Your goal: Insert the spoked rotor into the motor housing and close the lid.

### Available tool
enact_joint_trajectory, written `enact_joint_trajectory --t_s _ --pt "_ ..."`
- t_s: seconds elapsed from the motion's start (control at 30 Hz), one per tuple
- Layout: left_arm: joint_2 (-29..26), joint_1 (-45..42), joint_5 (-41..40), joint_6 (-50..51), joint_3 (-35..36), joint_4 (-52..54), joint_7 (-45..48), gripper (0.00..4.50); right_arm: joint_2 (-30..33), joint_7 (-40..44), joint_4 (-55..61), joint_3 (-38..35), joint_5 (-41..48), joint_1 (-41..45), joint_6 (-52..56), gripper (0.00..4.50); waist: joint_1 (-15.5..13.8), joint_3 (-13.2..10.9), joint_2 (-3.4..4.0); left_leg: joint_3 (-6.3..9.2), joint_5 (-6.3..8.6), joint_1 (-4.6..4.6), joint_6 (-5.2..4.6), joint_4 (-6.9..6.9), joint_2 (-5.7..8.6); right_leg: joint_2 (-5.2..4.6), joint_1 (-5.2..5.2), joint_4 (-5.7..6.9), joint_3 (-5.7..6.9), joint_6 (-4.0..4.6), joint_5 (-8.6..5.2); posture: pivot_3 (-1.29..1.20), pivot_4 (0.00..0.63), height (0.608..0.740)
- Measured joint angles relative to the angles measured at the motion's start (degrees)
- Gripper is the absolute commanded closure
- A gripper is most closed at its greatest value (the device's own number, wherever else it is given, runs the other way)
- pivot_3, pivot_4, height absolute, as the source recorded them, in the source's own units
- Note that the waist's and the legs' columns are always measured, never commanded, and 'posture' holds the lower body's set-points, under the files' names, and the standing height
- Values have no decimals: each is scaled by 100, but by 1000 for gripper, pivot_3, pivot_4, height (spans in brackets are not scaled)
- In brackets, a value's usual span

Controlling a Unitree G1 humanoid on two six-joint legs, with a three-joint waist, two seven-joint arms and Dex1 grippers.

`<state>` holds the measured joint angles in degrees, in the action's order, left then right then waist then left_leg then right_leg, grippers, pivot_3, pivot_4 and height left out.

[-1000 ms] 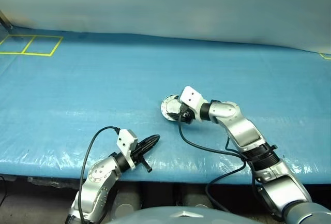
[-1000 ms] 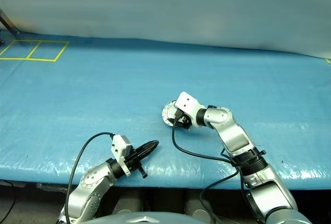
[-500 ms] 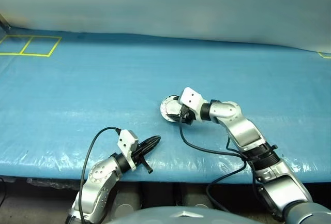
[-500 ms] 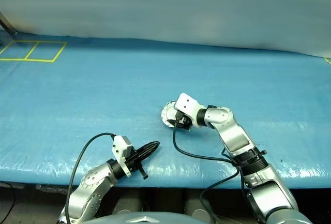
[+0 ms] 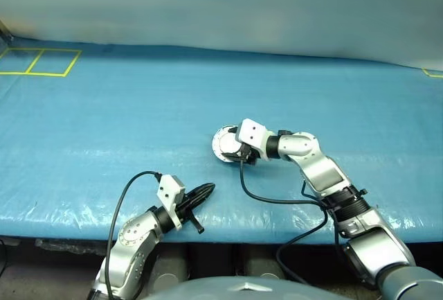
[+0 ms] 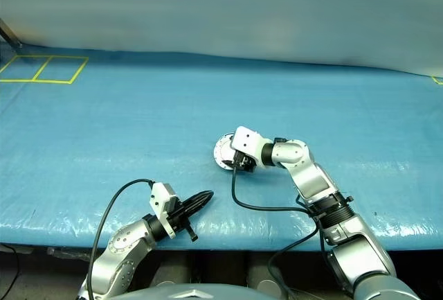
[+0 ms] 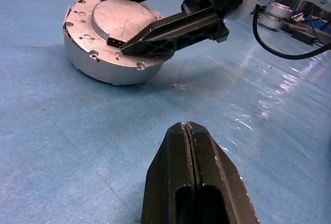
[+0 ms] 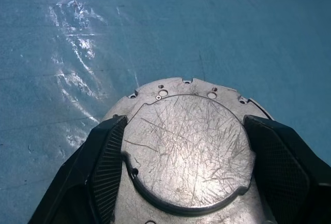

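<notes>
Closed motor housing, lid down with scratched smooth face and raised round centre up, flat on the blue-covered counter near its middle. Right hand over it, black fingers spread wide along either side of the lid's raised centre (contact with the metal not clear). Left hand well apart, nearer and to the left by the counter's near edge, fingers pressed together, holding nothing. Yellow tape squares at far left.
</notes>
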<state>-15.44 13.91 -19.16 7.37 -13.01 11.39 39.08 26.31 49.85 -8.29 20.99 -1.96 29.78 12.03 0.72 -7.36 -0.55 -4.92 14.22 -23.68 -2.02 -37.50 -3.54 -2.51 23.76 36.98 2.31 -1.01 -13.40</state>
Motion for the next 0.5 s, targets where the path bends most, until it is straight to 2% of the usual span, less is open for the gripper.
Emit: enact_joint_trajectory --t_s 0.27,0.5 --pt "23 -1 0 0 -1 0 -2 4500 -76 356 28 -118 304 378 1379 1235 -12 0 1 4 1 -2 -2 -1 1 -2 -1 3 0 3 1 0 150 740" --pt "72 -8 1 -2 -1 0 -12 4500 -370 261 304 -513 851 337 2853 1235 1 1 2 2 3 0 -5 0 1 -5 -2 3 0 4 1 0 150 740"
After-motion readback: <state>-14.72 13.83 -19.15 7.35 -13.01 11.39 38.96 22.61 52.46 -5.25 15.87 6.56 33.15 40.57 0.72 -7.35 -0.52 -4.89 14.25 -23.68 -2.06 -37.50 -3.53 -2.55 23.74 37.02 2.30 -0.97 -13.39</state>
